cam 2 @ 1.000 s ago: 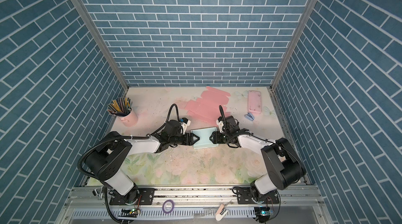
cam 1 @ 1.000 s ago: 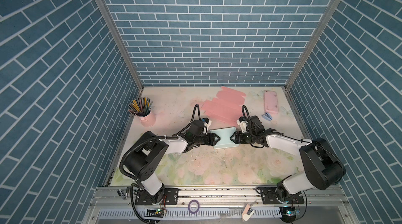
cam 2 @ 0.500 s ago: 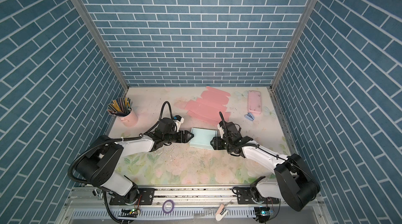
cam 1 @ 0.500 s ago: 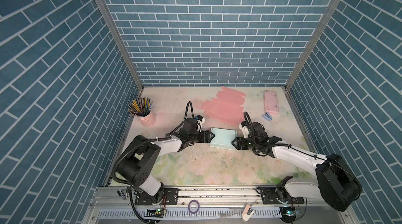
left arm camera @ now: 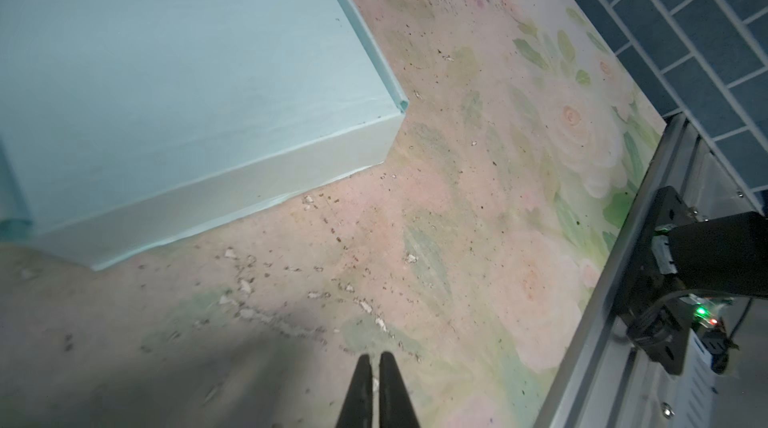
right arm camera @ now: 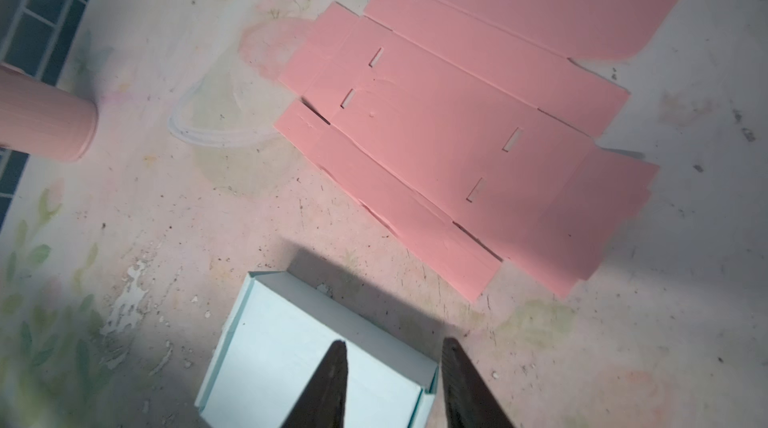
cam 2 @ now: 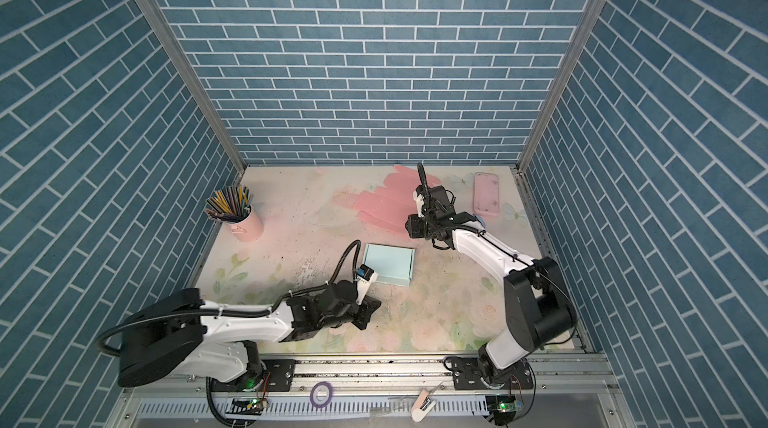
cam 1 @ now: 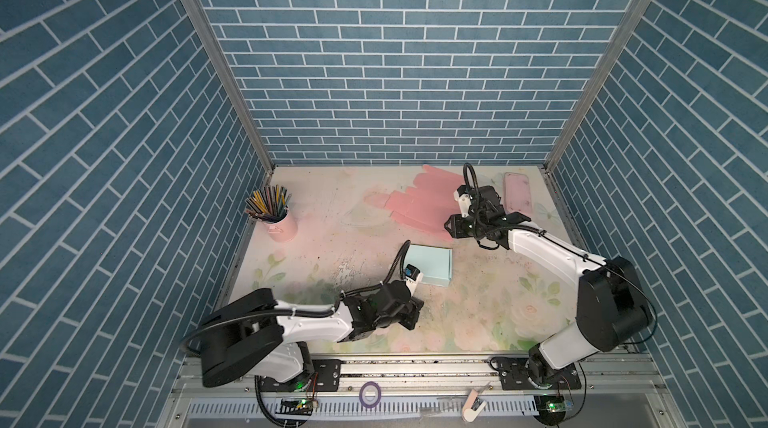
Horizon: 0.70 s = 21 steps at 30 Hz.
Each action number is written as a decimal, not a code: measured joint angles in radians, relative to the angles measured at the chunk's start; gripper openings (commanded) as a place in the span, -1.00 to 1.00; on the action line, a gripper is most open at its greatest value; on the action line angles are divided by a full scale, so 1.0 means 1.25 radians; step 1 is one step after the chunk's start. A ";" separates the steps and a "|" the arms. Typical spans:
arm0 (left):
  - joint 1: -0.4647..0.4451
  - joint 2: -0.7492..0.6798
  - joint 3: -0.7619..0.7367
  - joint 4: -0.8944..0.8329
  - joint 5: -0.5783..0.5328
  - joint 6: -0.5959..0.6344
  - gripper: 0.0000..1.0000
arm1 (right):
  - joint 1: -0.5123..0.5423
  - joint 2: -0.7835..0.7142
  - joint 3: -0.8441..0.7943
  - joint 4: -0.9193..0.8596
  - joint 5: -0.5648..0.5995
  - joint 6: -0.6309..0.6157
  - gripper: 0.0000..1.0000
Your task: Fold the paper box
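Note:
A light blue folded paper box (cam 1: 428,265) (cam 2: 388,263) lies closed on the floral table, with nothing touching it. My left gripper (cam 1: 415,313) (cam 2: 370,309) sits near the table's front, a short way in front of the box. In the left wrist view its fingers (left arm camera: 376,357) are shut on nothing, and the box (left arm camera: 166,72) lies ahead of them. My right gripper (cam 1: 451,230) (cam 2: 411,226) hovers behind the box, at the edge of a flat pink paper cut-out (cam 1: 419,205) (right arm camera: 457,122). Its fingers (right arm camera: 395,342) are open and empty, with the box (right arm camera: 307,355) below them.
A pink cup of pencils (cam 1: 278,218) (cam 2: 241,218) stands at the back left. A pink phone case (cam 1: 517,193) (cam 2: 486,195) lies at the back right. The table mat (cam 1: 478,313) is scuffed with paper crumbs. A purple tape ring (cam 1: 370,392) rests on the front rail.
Both grippers have let go of the blue box and drawn away. The left one pulled back to the front and shut. The right one rose straight toward the back, jaws narrower.

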 measured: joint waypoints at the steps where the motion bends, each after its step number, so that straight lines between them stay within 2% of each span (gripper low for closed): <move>1: -0.006 0.035 0.006 0.033 -0.008 -0.005 -0.88 | 0.000 0.024 0.013 -0.002 0.000 -0.006 -0.25; 5: -0.018 0.189 0.056 0.182 -0.034 -0.027 -0.93 | 0.000 0.110 0.042 -0.008 -0.005 -0.020 -0.28; 8: -0.020 0.263 0.081 0.267 -0.060 -0.041 -0.94 | 0.001 0.144 0.042 -0.012 -0.009 -0.021 -0.28; 21: -0.022 0.368 0.130 0.359 -0.193 -0.046 -0.96 | 0.020 0.178 0.036 -0.010 -0.009 -0.041 -0.31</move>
